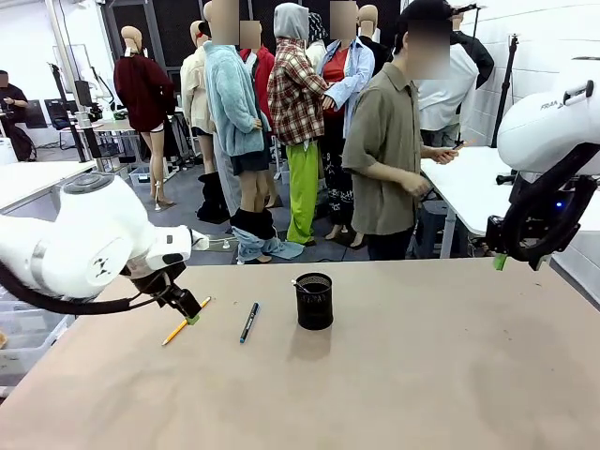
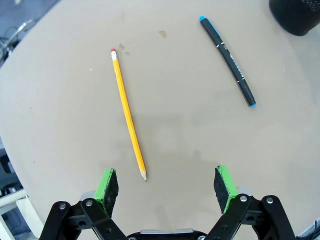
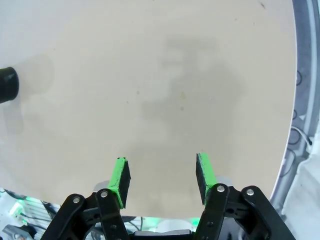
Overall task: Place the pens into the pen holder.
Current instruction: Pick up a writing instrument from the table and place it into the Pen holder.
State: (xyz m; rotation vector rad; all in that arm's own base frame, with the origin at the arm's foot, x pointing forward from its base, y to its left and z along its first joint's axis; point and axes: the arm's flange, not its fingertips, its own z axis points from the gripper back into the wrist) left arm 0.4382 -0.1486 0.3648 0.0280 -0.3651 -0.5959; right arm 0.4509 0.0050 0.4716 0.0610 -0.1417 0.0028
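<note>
A yellow pencil (image 2: 127, 115) with a red eraser lies on the tan table, its sharpened tip just between the open fingers of my left gripper (image 2: 167, 182), nearer the left pad. In the front view that gripper (image 1: 192, 317) hovers low over the pencil (image 1: 178, 328). To its right, a dark pen (image 1: 248, 322) with blue ends (image 2: 228, 60) lies flat. The black mesh pen holder (image 1: 314, 300) stands upright past it, with a thin pale stick at its rim. It also appears at a corner (image 2: 297, 15) and an edge (image 3: 7, 85). My right gripper (image 1: 499, 261) hangs high at the right, open and empty (image 3: 162, 180).
A person (image 1: 384, 159) stands side-on beyond the table's far edge (image 1: 422, 262). A white table (image 1: 469, 187) sits behind on the right. The tan table's right edge (image 3: 290, 125) runs close beside my right gripper. Bare tabletop spreads across the front and right.
</note>
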